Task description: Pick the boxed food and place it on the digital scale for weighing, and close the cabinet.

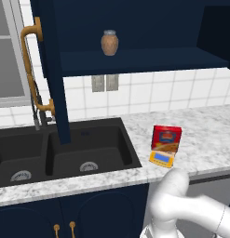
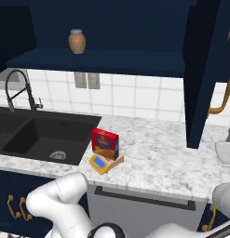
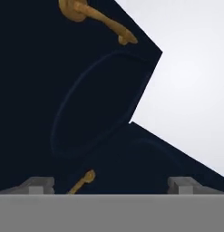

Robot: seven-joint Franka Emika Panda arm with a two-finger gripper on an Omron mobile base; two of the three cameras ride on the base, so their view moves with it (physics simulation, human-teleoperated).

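Boxed food (image 1: 166, 138) already sits on digital scale (image 1: 161, 159) at centre-right bench (image 1: 205, 139), tool (image 3: 111, 183) open, empty, facing navy cabinet (image 3: 63, 90) door; clumsy swing could miss brass handle (image 3: 97, 20), leaving door ajar.

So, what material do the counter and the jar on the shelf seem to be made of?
The counter looks like polished stone, perhaps marble: white with grey speckled veins. The jar looks like glazed ceramic or clay: matte brown body, greyish lid. Both are rendered, so this stays a guess.
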